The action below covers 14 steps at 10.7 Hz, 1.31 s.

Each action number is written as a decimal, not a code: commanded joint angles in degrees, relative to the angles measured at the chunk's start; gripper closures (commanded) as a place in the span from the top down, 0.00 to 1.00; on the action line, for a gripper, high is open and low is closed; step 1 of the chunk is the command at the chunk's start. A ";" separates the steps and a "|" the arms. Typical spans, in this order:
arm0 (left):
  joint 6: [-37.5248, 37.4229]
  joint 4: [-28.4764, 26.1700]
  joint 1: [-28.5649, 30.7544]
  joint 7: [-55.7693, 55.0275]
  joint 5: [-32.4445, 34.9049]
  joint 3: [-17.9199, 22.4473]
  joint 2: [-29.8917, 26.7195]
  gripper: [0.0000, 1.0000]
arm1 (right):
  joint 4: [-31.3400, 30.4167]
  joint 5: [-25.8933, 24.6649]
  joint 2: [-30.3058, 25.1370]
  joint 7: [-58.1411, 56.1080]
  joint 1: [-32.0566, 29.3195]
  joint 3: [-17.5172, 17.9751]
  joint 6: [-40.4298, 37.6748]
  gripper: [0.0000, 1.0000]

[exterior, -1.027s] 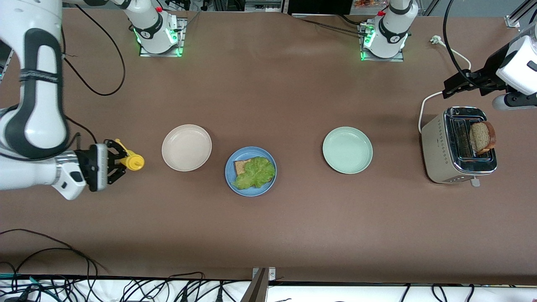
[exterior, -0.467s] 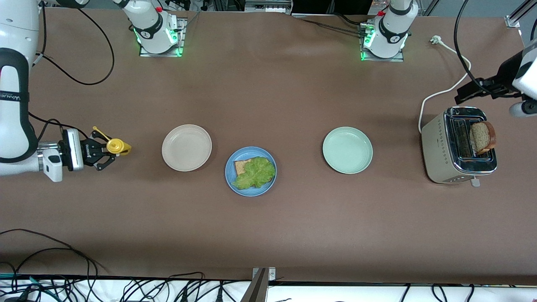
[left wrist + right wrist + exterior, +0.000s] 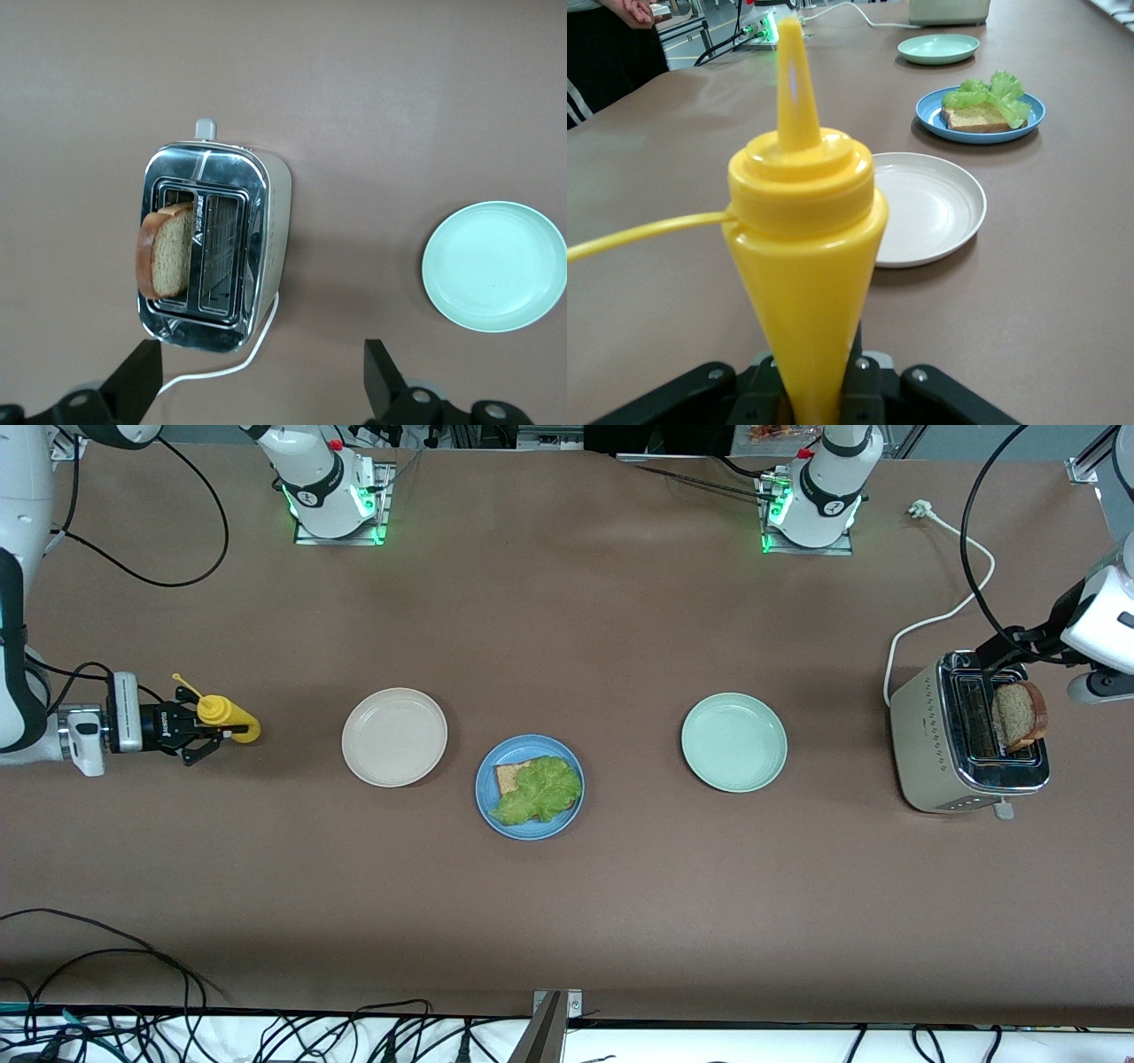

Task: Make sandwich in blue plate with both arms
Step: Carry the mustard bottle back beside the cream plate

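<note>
The blue plate (image 3: pixel 529 817) (image 3: pixel 930 110) holds one bread slice (image 3: pixel 506 776) (image 3: pixel 974 116) with a green lettuce leaf (image 3: pixel 539 787) (image 3: pixel 994 91) on it. A second bread slice (image 3: pixel 1019 714) (image 3: pixel 166 251) stands in a slot of the toaster (image 3: pixel 921 731) (image 3: pixel 270 212). My left gripper (image 3: pixel 998 657) (image 3: pixel 263 390) hangs open over the toaster's end where the cord leaves it, nothing between its fingers (image 3: pixel 138 381). My right gripper (image 3: pixel 190 726) (image 3: pixel 819 394) is shut on a yellow squeeze bottle (image 3: pixel 226 713) (image 3: pixel 806 239) near the right arm's end of the table.
A beige plate (image 3: pixel 394 737) (image 3: pixel 926 205) lies between the bottle and the blue plate. A pale mint plate (image 3: pixel 733 742) (image 3: pixel 493 266) (image 3: pixel 938 48) lies between the blue plate and the toaster. The toaster's white cord (image 3: pixel 939 615) (image 3: pixel 221 367) runs along the table.
My right arm has drawn back toward its end of the table with the yellow bottle. My left gripper has come down closer to the toaster.
</note>
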 commanded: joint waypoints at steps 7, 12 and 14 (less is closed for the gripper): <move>18.27 -11.52 6.47 24.46 -2.39 8.25 3.61 1.00 | 0.11 6.40 8.12 -16.27 -4.85 1.07 -0.75 0.17; 18.91 -17.17 9.65 26.77 -3.91 8.42 6.15 1.00 | 0.19 6.41 8.31 -15.75 -6.69 0.81 0.74 0.26; 19.86 -17.17 10.62 28.52 -3.91 8.42 7.38 1.00 | -0.07 6.41 8.65 -16.27 -7.13 0.80 1.53 0.26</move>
